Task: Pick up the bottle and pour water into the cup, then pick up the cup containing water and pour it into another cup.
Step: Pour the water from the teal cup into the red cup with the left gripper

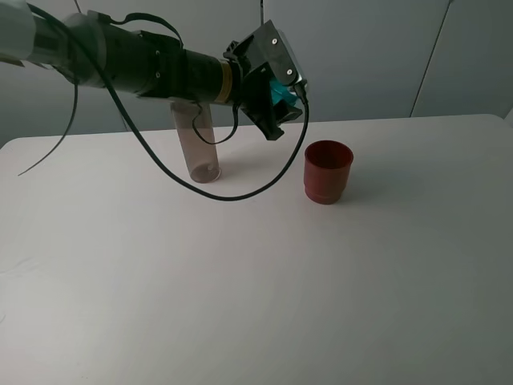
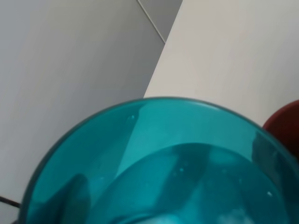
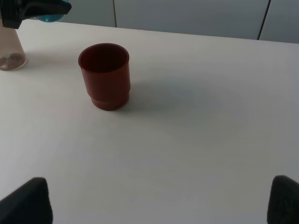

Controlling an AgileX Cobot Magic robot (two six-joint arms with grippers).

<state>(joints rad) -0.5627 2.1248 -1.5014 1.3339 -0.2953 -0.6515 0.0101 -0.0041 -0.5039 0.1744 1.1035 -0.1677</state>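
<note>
Left gripper (image 1: 284,100): you have it clamped on the teal cup (image 1: 280,93), off the table (image 1: 240,289).
Right gripper (image 3: 156,200): fingers apart.
Red cup (image 1: 328,171): upright.

Seen from high up, the left arm (image 1: 144,60) hides the top of the bottle (image 1: 202,156). The left gripper (image 1: 285,102) covers most of the cup (image 1: 280,94), leaving only a teal patch. At the left wrist, the cup overflows the picture and the red cup (image 2: 286,126) is an edge sliver. At the right wrist, only the bottle's base shows. The right gripper (image 3: 159,203) is two blurred, cut-off fingertips (image 3: 25,201).
</note>
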